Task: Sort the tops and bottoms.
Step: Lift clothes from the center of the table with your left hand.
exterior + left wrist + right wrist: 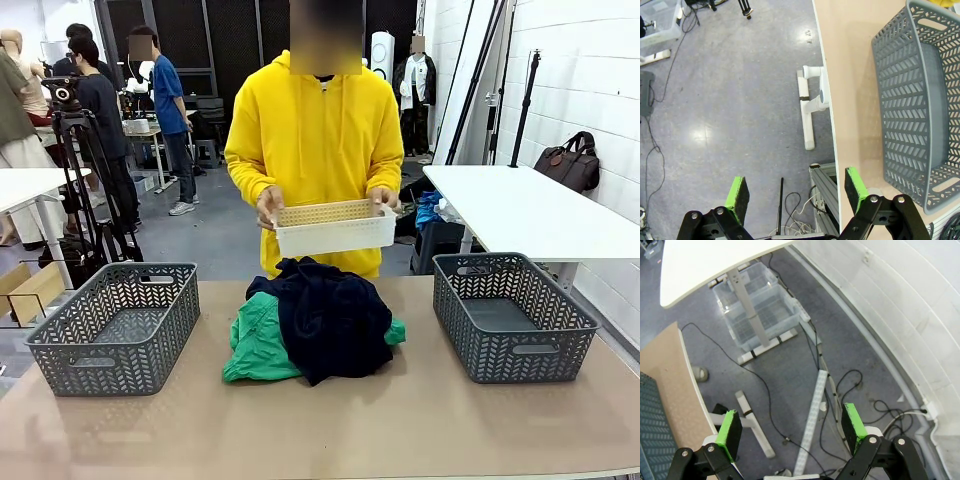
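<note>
Sorting looks unstarted: the left claw (pixel 795 193) hangs spread and empty beside the left basket (pixel 910 100), the tops and bottoms (pixel 325 322) lie heaped on the worktop (pixel 400 425) well apart from it, and the right claw (pixel 792 429) is likewise spread, so next one probably must reach inward.

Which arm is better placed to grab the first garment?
Left, slightly: the left gripper, jaws open, straddles the table edge by the left basket; right gripper hangs over floor. The green garment pokes out toward that side.
</note>
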